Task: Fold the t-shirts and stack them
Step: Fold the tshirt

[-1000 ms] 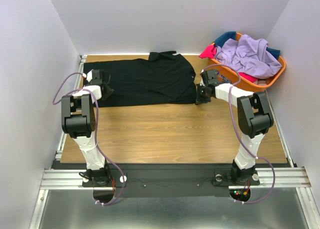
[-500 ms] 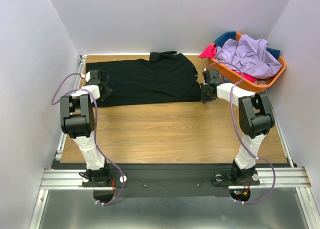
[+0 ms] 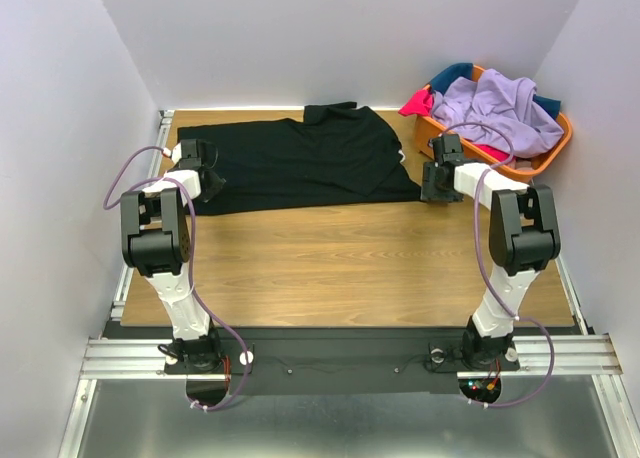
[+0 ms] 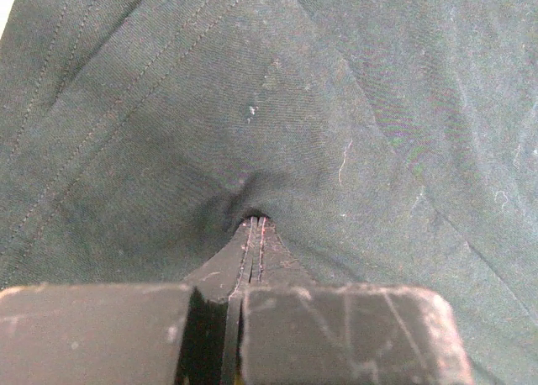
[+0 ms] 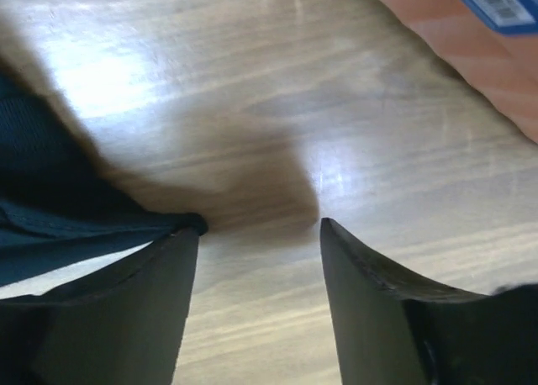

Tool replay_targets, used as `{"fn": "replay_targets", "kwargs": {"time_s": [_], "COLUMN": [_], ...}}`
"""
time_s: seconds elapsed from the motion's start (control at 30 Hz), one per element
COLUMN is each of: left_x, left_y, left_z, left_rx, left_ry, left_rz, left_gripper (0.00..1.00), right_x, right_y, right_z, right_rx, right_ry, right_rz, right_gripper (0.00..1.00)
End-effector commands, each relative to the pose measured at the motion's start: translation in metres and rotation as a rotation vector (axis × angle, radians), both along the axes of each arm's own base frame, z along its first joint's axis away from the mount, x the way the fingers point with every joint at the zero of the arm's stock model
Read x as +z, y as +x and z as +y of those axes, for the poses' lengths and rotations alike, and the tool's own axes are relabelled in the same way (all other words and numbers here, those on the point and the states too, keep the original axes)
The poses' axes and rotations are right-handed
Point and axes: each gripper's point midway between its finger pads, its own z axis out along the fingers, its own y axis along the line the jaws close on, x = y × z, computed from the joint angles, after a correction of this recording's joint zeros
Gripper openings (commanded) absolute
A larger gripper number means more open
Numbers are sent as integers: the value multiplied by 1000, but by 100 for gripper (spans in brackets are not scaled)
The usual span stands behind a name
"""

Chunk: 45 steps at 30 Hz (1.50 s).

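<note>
- Top view: the black soft-cloth short-sleeved t-shirt [image 3: 290,163] is lying spread across the far part of the brown wood-grain tabletop [image 3: 330,268]. The left gripper [image 3: 205,181] is sitting on its left edge and the right gripper [image 3: 435,183] at its near-right corner. The orange plastic basket [image 3: 540,158] is standing just beside the right arm, holding a lavender t-shirt [image 3: 495,108] w/ pink-red cloth [image 3: 418,103] and teal cloth [image 3: 450,76] poking out. Pale walls [image 3: 60,128] are boxing the table in on 3 sides, so you're working w/ little side room.
- Left wrist view: the fingers [image 4: 336,334] are clamping a small tuck of black fabric, jaws nearly together. Risk: that's a thin pinch, so a hard pull is prob. slipping it free or bunching the shirt.
- Right wrist view: the fingers [image 5: 126,318] are standing wide apart over bare wood, nothing between them. The shirt's corner is only touching one fingertip, outside the gap. Risk: closing here, you're likely grabbing air. The basket wall is sitting close, so a swing that way is risking a knock. The wood is looking smooth and glossy, so cloth is prob. sliding easily.
</note>
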Motion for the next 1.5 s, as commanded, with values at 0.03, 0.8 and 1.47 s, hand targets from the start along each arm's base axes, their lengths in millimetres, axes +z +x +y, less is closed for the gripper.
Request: {"fn": "replay_targets", "kwargs": {"time_s": [0.03,0.8,1.47], "left_x": [-35,-38,60], "left_y": [-38,-28,-29], "left_z": [21,16,33], "left_rx": [34,-43,-28], "left_ry": [85,83,206], "left_rz": [189,207,41], "left_gripper": [0,0,73], "right_x": [32,27,59], "right_y": [-7,4,14], "right_z": [-49,18,117], "right_rx": [-116,145,417], "right_ry": [-122,185,566], "right_rz": [-41,-64,-90], "right_gripper": [68,0,48]}}
